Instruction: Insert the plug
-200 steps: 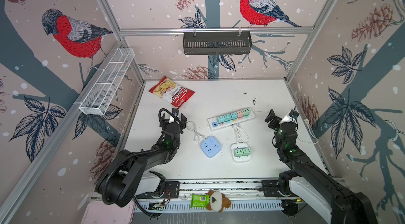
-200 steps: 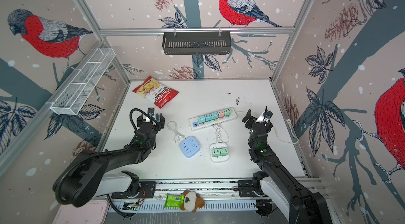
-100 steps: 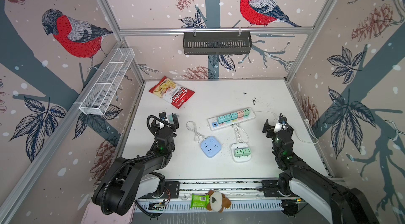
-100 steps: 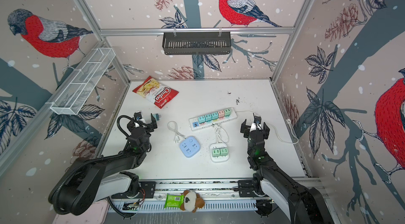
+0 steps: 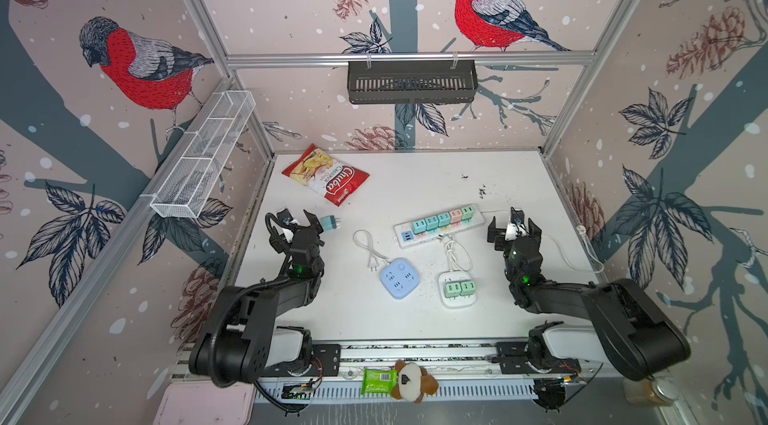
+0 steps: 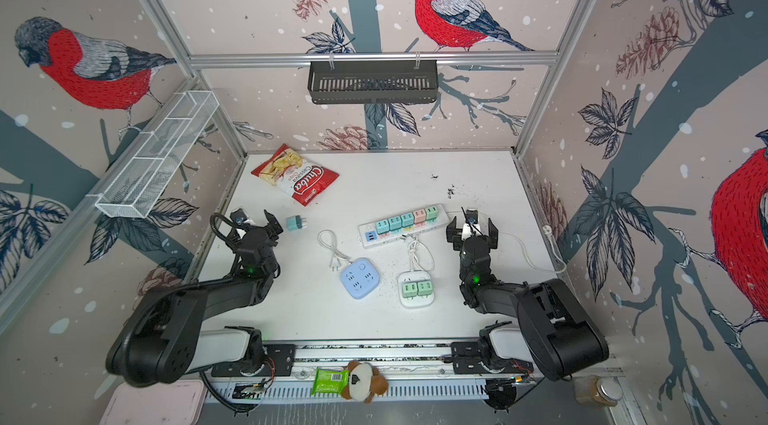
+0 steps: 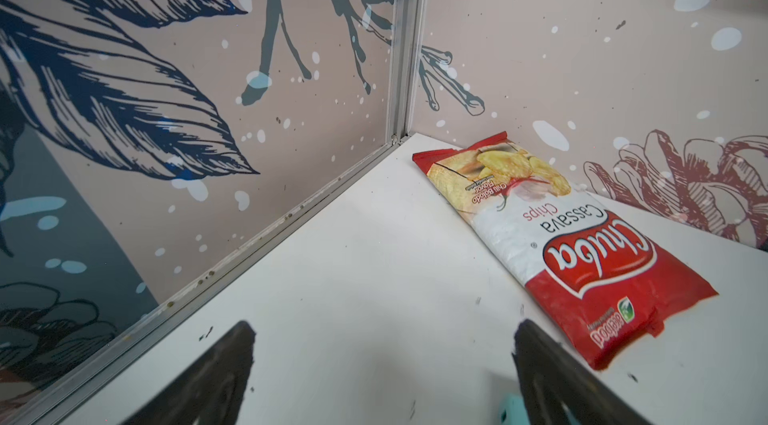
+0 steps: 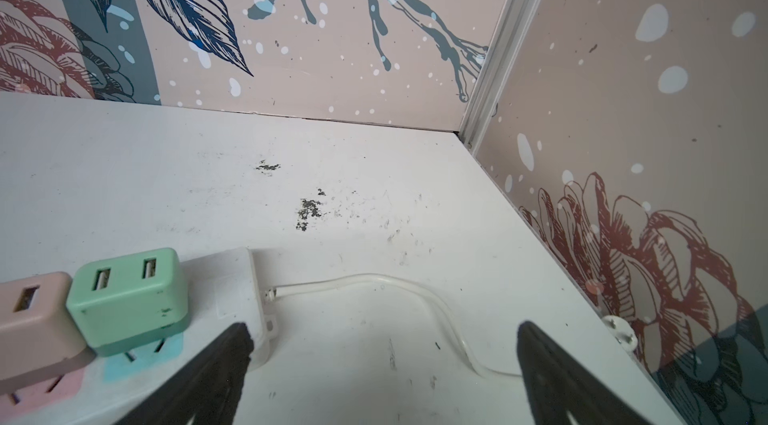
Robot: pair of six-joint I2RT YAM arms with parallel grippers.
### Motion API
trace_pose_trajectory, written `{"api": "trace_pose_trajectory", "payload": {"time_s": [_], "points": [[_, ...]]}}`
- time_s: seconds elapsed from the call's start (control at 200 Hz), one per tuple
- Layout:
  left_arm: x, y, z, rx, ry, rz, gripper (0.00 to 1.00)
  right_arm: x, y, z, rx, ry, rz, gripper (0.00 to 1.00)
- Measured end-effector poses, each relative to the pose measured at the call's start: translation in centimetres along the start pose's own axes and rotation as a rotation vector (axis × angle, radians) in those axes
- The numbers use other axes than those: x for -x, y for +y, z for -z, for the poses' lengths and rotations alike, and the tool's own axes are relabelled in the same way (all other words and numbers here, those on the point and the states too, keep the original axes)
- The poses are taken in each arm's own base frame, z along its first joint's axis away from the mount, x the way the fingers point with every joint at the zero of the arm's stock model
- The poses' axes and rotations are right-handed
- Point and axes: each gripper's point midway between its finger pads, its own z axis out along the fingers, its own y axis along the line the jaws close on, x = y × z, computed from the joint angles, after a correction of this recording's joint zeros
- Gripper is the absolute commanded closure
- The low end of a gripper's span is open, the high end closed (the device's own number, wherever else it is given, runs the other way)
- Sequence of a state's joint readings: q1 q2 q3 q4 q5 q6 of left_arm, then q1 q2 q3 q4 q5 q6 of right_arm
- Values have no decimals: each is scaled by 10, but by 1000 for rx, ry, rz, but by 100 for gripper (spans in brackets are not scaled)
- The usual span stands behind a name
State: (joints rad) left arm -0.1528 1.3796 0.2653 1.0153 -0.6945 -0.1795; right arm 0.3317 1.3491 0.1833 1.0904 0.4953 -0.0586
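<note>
Left gripper (image 5: 297, 217): jaws wide apart, nothing between them, set low over the left side of the table (image 5: 419, 181).

Teal plug (image 5: 331, 222): loose, lying on its side on the table just to the right of that gripper's right finger and outside the jaw gap. Contact with the finger cannot be confirmed. Its long axis runs left to right, with the prongs pointing right, away from the claw.

Assessment: the left arm is much the nearer. The pickup turns on a short shift to the right so that the fingers straddle the plug body across its axis.

Blue cube socket (image 5: 399, 278): nearer, centre, faces unoccupied.

Power strip (image 5: 477, 220): right of centre, with a row of adapters seated in it.

Right gripper (image 5: 513, 231): jaws wide, empty, just off the strip's right end and well apart from the plug.
</note>
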Motion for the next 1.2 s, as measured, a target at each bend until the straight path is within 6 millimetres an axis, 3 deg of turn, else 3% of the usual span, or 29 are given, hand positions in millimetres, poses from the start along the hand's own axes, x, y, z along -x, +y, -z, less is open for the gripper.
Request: {"api": "trace_pose_trajectory", "payload": {"time_s": [0.105, 0.255, 0.36, 0.47, 0.63, 0.775, 0.916, 1.106, 1.196], "points": [[-21, -20, -3, -34, 43, -129, 4, 4, -1, -1, -11, -21, 12, 1], [-15, -22, -11, -58, 39, -146, 3, 4, -19, 1, -61, -36, -3, 3], [-8, -21, -23, -69, 41, -128, 3, 6, -18, 1, -42, -57, -8, 0], [-13, -31, -23, -127, 65, -132, 3, -7, -25, -6, -68, -27, 6, 1], [-16, -37, -24, -171, 80, -135, 3, -6, -48, -9, -106, -47, -63, 7], [-17, -44, -23, -223, 85, -150, 3, -24, -48, -18, -65, -3, -88, 0], [-20, -49, -20, -272, 92, -148, 3, -7, -45, -26, -33, -44, -120, 0], [-56, -41, -4, -346, 138, -187, 3, -9, -46, -34, -17, -16, -147, 0], [-40, -49, -6, -366, 103, -170, 2, -13, -45, -35, -10, 2, -152, 0]]}}
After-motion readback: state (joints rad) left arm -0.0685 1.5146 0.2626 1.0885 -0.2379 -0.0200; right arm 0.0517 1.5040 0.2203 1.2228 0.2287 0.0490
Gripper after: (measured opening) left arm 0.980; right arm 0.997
